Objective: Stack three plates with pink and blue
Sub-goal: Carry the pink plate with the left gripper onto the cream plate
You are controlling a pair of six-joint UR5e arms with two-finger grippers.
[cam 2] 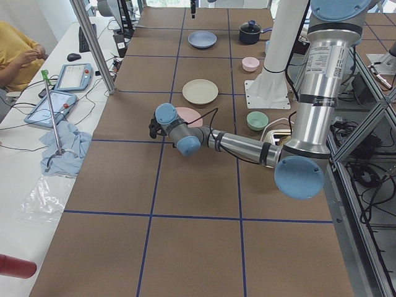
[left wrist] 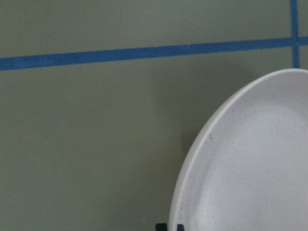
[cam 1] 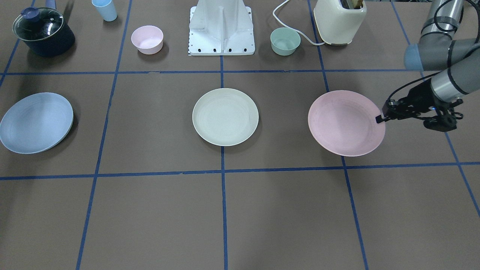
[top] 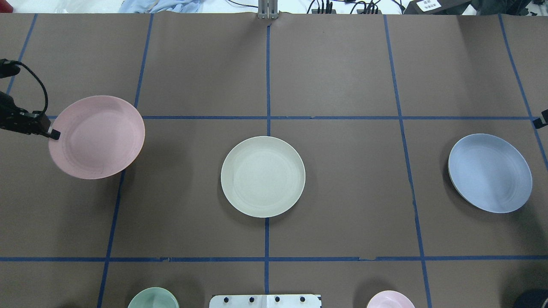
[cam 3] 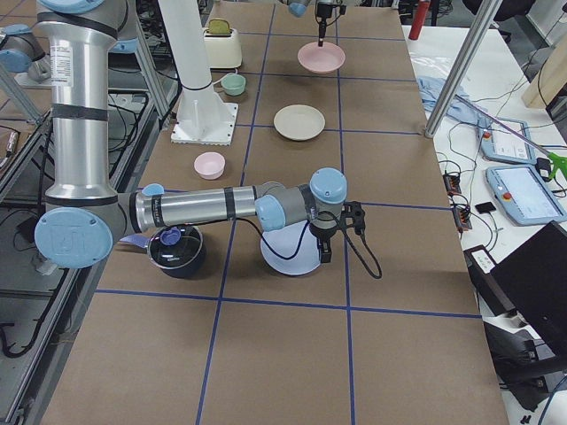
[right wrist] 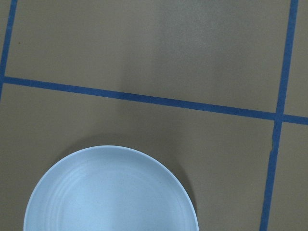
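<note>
The left gripper (cam 1: 379,119) clamped the pale pink round plastic plate (cam 1: 343,123) at its rim, opposite the cream round plate (cam 1: 225,116) — likely to carry it there.

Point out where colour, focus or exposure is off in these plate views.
Left wrist view: colour cast, the pink plate reads grey-white, the table greenish, all soft. Right wrist view: the blue plate is pale but sharp. Overhead view: the strip beyond the table's far edge is blown out white. Front-facing view: even light, soft shadows beside each plate.
</note>
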